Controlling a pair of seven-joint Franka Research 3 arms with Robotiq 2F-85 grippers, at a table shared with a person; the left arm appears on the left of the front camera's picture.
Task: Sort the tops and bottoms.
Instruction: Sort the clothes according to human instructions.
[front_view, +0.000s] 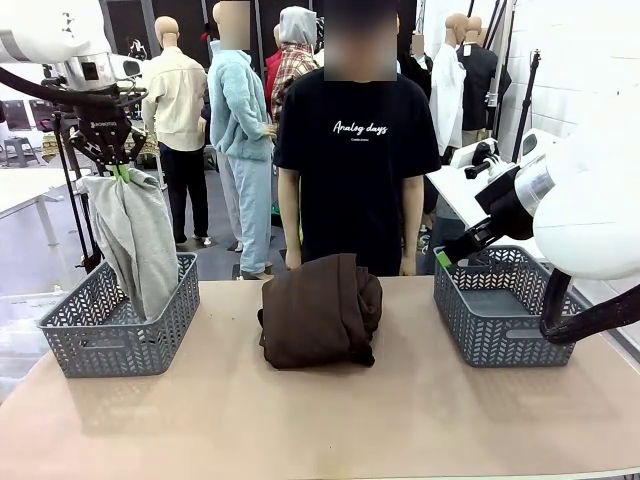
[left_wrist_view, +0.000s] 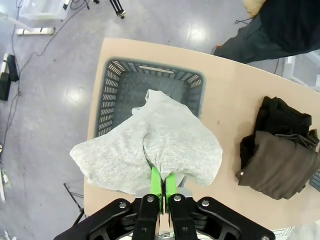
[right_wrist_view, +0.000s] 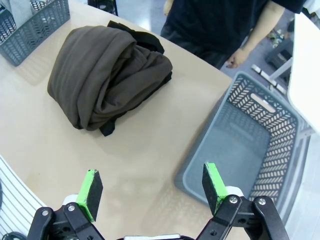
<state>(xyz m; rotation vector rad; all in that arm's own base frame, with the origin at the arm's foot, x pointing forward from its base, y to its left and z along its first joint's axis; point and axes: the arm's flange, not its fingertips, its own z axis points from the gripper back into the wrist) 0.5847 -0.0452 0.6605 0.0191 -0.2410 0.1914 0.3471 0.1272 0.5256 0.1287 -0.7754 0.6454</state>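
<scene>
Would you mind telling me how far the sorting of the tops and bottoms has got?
Done: nothing sorted yet; the right basket holds no garment. In hand: the left gripper is shut on the light grey garment, hanging it over the left basket. Left: the dark brown garment and a black garment under it wait mid-table; the right gripper is open.

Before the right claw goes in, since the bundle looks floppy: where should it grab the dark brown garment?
Probably the thick rolled fold along the top of the dark brown garment, coming straight down from above: that ridge stands proud, while its lower edges lie flat over the black garment.
</scene>
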